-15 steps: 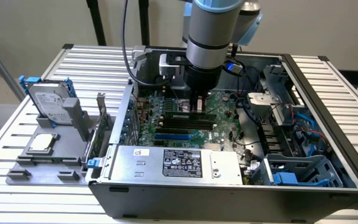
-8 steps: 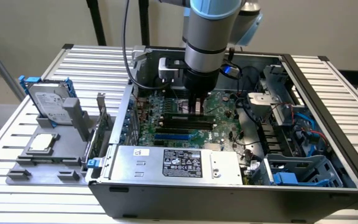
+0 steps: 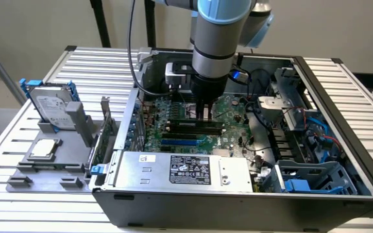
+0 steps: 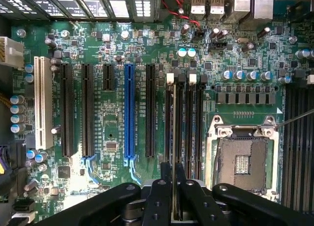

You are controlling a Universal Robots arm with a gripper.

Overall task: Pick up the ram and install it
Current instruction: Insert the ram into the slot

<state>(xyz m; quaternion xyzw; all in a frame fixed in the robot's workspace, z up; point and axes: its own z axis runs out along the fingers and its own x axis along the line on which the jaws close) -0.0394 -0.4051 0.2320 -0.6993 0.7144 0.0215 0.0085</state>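
Reaching down into the open computer case (image 3: pixel 342 126), the gripper (image 3: pixel 204 112) has its jaws clenched on the ram (image 4: pixel 174 137), which stands edge-on in a memory slot (image 4: pixel 169 123) of the green motherboard (image 4: pixel 113 118), between the blue slot (image 4: pixel 129 113) and the CPU socket (image 4: pixel 241 159).

Arm (image 3: pixel 211 46) is that chunky silver-grey tube look with light blue joint caps, black cable trailing off it. End effector (image 4: pixel 174 213) is all matte black, rounded links with little screws.
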